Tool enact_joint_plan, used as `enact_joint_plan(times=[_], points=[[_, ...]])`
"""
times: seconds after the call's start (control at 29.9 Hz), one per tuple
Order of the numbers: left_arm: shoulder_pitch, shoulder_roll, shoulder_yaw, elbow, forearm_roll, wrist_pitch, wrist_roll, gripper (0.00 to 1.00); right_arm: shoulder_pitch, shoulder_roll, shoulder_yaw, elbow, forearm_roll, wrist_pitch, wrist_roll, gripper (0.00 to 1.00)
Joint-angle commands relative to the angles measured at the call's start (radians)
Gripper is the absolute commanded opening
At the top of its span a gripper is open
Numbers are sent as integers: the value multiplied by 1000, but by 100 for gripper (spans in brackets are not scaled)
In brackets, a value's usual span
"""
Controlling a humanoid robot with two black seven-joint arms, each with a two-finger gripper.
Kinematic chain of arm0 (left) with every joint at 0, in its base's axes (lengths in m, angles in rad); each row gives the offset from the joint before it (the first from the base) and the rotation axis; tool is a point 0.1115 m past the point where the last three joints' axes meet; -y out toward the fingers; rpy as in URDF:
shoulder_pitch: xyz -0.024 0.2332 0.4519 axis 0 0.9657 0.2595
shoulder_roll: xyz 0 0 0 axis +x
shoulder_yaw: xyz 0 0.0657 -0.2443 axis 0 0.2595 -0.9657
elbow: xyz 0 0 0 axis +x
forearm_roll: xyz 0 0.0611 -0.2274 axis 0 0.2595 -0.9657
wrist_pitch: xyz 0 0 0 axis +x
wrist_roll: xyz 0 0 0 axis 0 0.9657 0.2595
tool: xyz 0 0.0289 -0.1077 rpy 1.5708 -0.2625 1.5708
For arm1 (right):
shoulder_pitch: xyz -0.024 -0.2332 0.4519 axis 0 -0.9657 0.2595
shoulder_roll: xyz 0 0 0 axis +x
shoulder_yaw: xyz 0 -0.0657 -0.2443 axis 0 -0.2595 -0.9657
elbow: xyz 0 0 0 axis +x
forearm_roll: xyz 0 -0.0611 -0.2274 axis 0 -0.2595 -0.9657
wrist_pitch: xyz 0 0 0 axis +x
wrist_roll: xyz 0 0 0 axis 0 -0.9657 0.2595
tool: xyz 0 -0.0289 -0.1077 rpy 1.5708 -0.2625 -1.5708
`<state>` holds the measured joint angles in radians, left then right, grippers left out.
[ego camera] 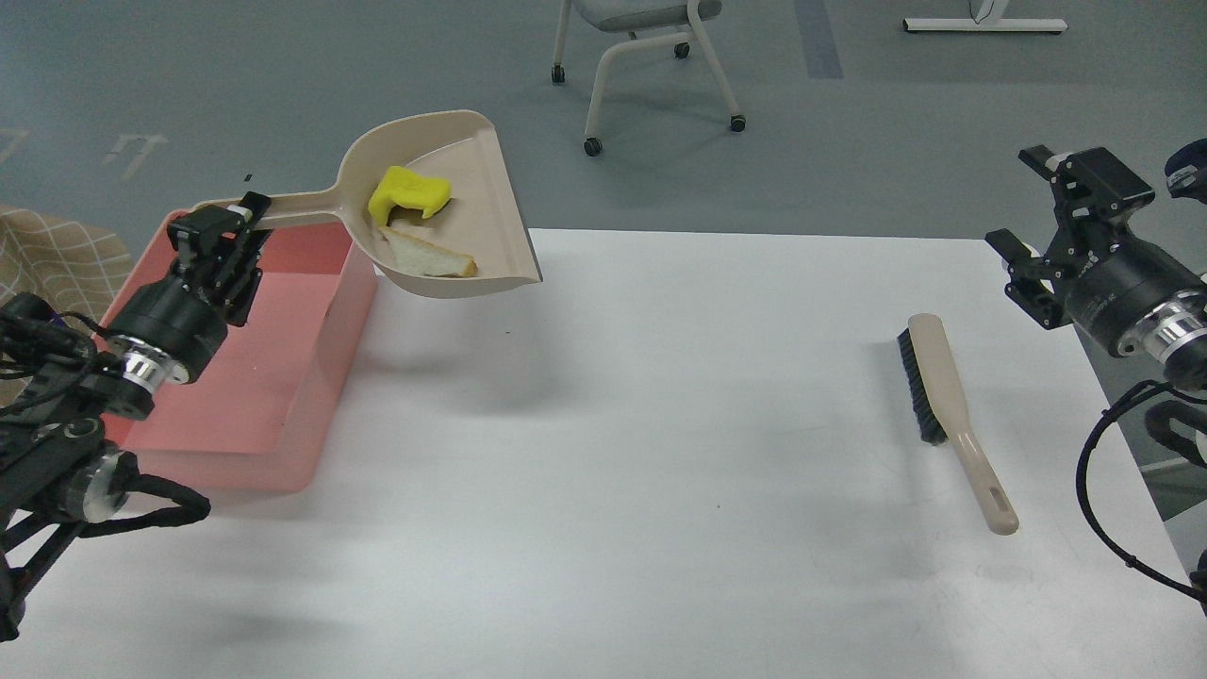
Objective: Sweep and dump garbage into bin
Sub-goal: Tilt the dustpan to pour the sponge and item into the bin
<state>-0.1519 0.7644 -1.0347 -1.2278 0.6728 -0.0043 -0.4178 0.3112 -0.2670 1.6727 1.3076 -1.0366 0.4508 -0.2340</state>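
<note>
Left tool (229, 229) clamped on dustpan (443, 212) handle, lifted beside pink bin (311, 311), sponge (407, 193) and bread (429, 256) inside pan; right tool (1033, 212) spread apart, empty; brush (948, 415) flat on desk (613, 490)

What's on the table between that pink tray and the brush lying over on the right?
Nothing: in the head view, the white table is bare between the pink tray and the brush. The dustpan hangs in the air above the tray's edge.

We've got bright, even overhead light here, soft blurry shadows on the white bench (660, 471), no real glare, everything reasonably sharp.
</note>
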Motion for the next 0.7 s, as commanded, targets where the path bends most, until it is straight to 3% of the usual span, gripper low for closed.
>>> enact_joint_plan(times=[0.0,0.23,0.4,0.67], points=[[95,64,-105,8,-50,-5,-1,14,3,-1,-2,-11,12,-3,1,97],[319,174,-326,7,-52,-86,-24,14,-9,-1,-10,-11,12,2,1,97],[439,262,-398,10,-47,-144,-30,14,-18,-1,-10,-11,12,2,1,97],[440,424,-395,17,68,-149,-30,13,-34,0,-8,-5,52,2,2,97]])
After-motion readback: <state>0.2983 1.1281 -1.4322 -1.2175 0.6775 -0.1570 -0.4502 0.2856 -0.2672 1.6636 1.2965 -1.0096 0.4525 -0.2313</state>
